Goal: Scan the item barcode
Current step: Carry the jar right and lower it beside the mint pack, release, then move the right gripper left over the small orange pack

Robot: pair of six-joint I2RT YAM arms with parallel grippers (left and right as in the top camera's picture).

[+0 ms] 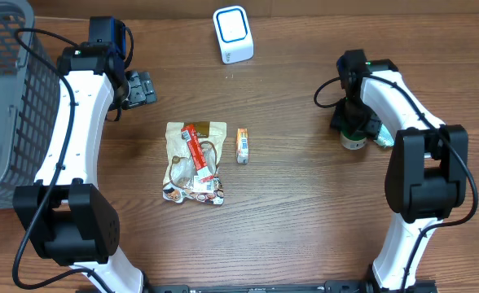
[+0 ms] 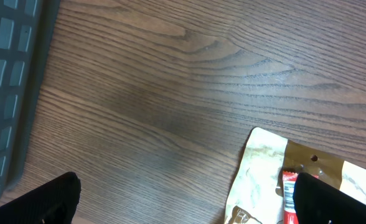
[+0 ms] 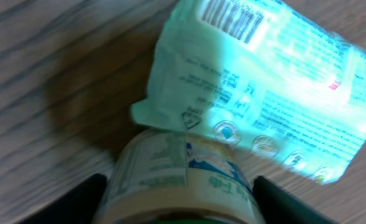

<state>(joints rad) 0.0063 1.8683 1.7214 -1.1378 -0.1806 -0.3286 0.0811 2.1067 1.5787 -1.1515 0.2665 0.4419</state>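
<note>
A small round container (image 3: pixel 177 180) with a pale printed label and a green lid stands on the table at the right (image 1: pixel 353 140). My right gripper (image 3: pixel 178 202) hangs over it, a finger on each side, with a thin gap showing at the left finger, so it is open. A mint-green packet (image 3: pixel 276 93) lies against the container, its barcode (image 3: pixel 233 17) facing up. The white scanner (image 1: pixel 233 34) stands at the back centre. My left gripper (image 1: pixel 139 88) is wide open and empty over bare wood, up and left of a beige snack bag (image 2: pixel 258 180).
The snack bag (image 1: pixel 195 163), with a red stick pack on top, lies mid-table, and a small orange box (image 1: pixel 243 145) lies just to its right. A grey mesh basket (image 1: pixel 3 98) fills the far left edge.
</note>
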